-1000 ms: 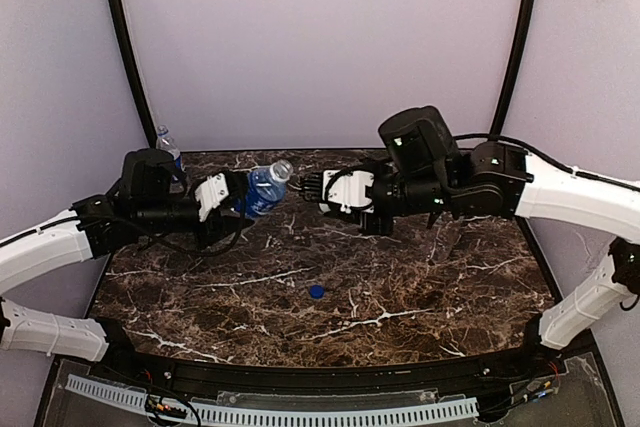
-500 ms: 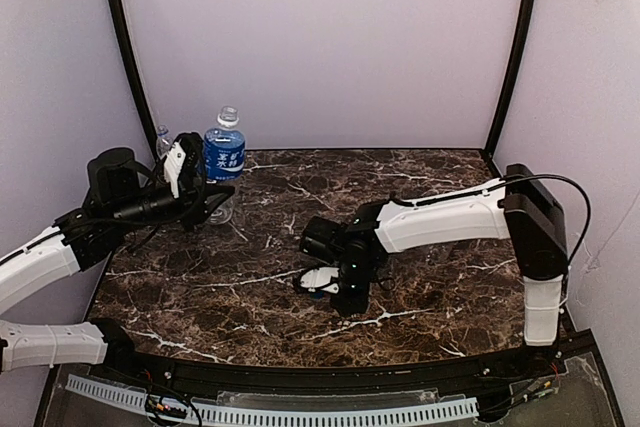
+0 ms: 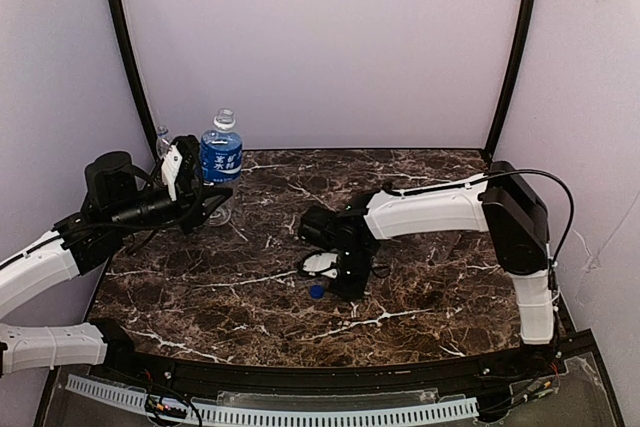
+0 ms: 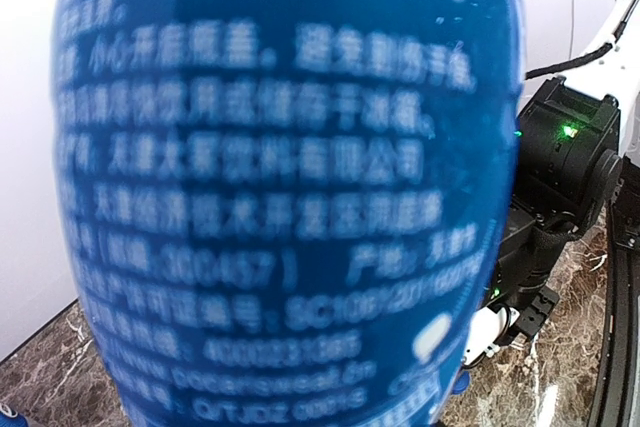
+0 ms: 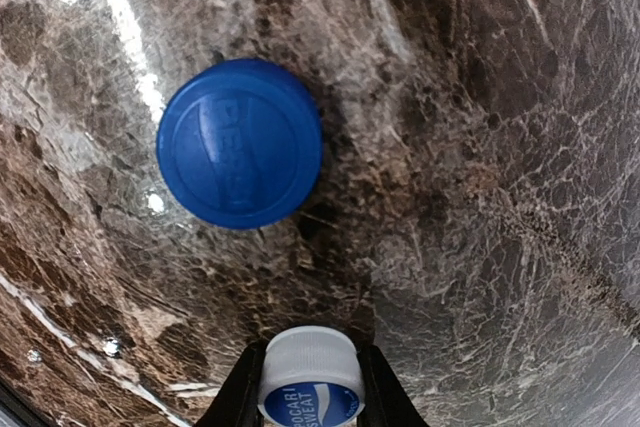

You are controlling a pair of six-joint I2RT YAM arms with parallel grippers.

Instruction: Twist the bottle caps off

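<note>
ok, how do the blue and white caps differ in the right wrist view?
The blue round plastic cap lies free on the marble table; the white round plastic cap is pinched in the right gripper's jaws. Blue has embossed lettering, white a printed blue logo. Both are off any bottle.

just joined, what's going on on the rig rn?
The left gripper is clamped on a blue-labelled bottle, holding it upright near the far left corner of the table. The right gripper pinches a white cap low over the marble, right beside a blue cap that lies loose there. So one cap is off and down, and another is in the fingers, not yet set down. A second bottle is partly hidden behind the left arm.
</note>
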